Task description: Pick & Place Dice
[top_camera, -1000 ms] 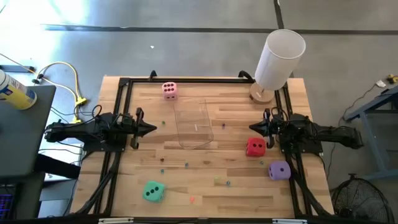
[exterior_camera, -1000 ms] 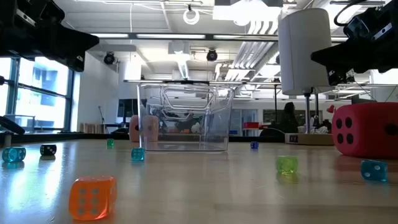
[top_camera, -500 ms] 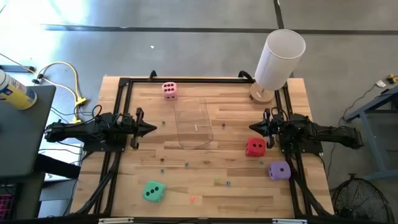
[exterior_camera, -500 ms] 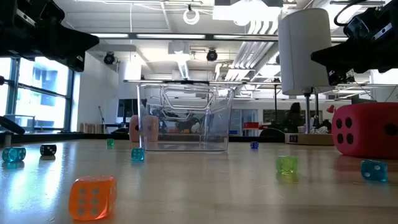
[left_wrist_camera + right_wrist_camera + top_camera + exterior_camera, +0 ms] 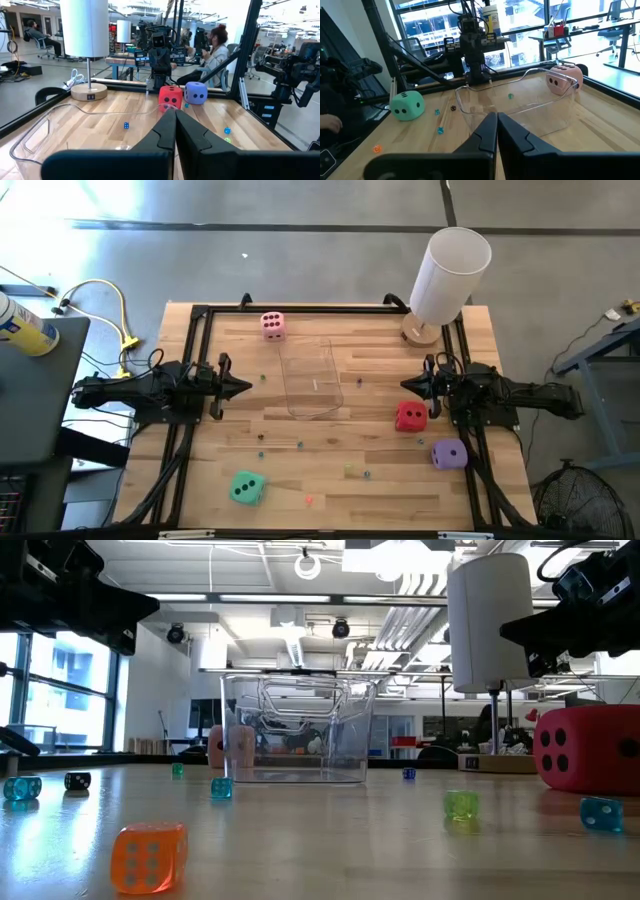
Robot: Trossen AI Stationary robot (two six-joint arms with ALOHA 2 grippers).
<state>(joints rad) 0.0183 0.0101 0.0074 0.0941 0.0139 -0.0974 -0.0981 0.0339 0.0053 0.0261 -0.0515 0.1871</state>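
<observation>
Four large dice rest flat on the wooden table. The pink die (image 5: 272, 325) is near the far edge, the red die (image 5: 410, 416) and purple die (image 5: 449, 453) are at the right, and the teal-green die (image 5: 246, 488) is near the front left. My left gripper (image 5: 246, 387) is shut and hovers left of the clear container (image 5: 311, 378). My right gripper (image 5: 405, 384) is shut and hovers right of it, just beyond the red die. The red die (image 5: 170, 95) and purple die (image 5: 195, 92) show in the left wrist view, the pink die (image 5: 563, 79) and teal-green die (image 5: 406, 105) in the right wrist view.
A clear plastic container (image 5: 295, 730) stands mid-table. A white cylinder lamp (image 5: 448, 275) stands on a round base at the far right corner. Tiny coloured beads-like dice (image 5: 148, 857) are scattered over the wood. A black frame (image 5: 200, 312) rims the table. People sit in the room beyond.
</observation>
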